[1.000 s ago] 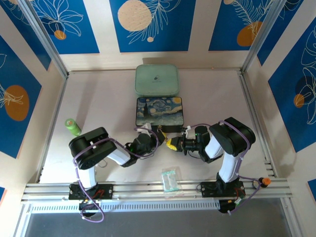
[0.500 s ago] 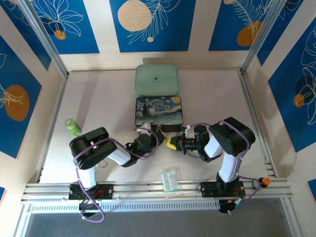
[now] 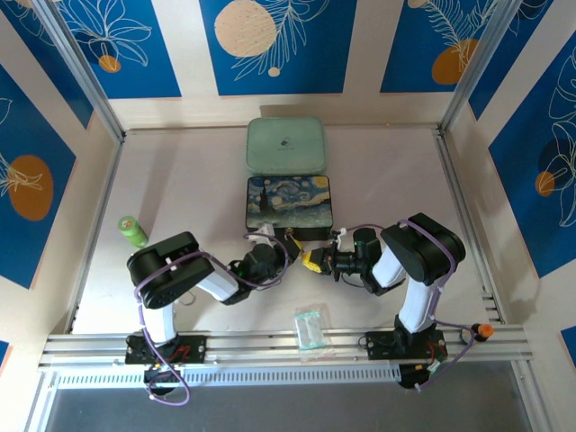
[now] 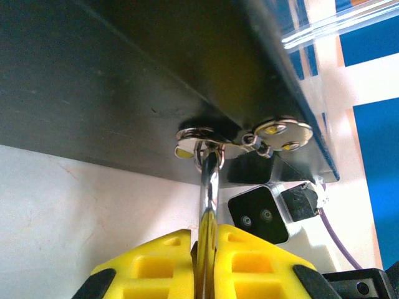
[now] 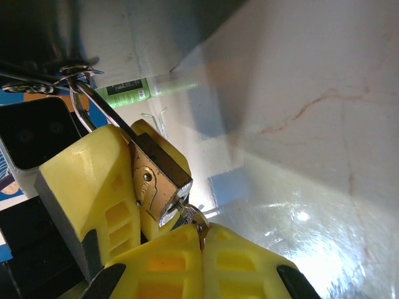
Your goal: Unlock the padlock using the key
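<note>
Right wrist view, right gripper (image 5: 202, 235) pinching key (image 5: 187, 215) at padlock (image 5: 159, 177) base, left wrist view, left gripper (image 4: 204, 242) clamping padlock, shackle hanging through dark box (image 4: 124, 68) hasp (image 4: 206, 133)

On the table (image 3: 189, 171), the box (image 3: 290, 205) sits mid-table with a case (image 3: 286, 146) just behind it on the far side. The padlock (image 5: 161, 180) hangs from the hasp (image 4: 212, 134) on the box's near side, between the left gripper (image 4: 202, 243) and the right gripper (image 5: 201, 237), with the key (image 5: 187, 213) at its lower end. A bottle (image 3: 133, 231) lies well left of the box. A packet (image 3: 310, 327) lies near the table's near edge, between the arm bases.
</note>
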`<control>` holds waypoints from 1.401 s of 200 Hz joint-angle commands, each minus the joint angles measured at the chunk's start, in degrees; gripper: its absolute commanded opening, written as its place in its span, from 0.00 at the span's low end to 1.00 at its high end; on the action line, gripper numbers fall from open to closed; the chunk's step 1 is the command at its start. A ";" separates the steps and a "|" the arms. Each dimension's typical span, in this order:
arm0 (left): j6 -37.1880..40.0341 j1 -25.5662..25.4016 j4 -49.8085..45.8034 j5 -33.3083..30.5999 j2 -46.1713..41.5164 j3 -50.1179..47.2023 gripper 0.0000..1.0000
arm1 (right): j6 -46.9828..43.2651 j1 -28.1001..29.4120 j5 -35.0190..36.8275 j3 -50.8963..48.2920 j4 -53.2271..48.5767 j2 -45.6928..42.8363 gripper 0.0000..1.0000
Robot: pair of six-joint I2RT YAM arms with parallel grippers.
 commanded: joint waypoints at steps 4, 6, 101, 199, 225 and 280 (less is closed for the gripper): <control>-0.65 -3.38 3.98 7.17 -0.08 1.12 0.00 | -1.41 0.52 3.76 3.03 1.41 -0.77 0.00; -0.69 -3.38 4.02 7.11 -0.09 1.15 0.00 | -1.48 0.52 3.76 3.02 1.44 -0.77 0.00; -0.54 -3.39 2.81 6.65 -0.62 1.15 0.00 | -1.96 0.61 3.41 2.84 0.38 -1.26 0.00; -2.38 -2.70 -1.38 3.49 -1.05 0.72 0.00 | -4.79 0.69 5.45 -2.02 -0.95 -1.12 0.11; -2.14 -2.37 -2.12 3.14 -1.56 0.45 0.00 | -5.27 0.69 5.74 -2.87 -0.99 -1.11 0.20; -1.97 -1.72 -3.27 2.52 -2.55 -0.16 0.00 | -7.45 0.69 6.68 -3.83 -3.45 -2.92 0.39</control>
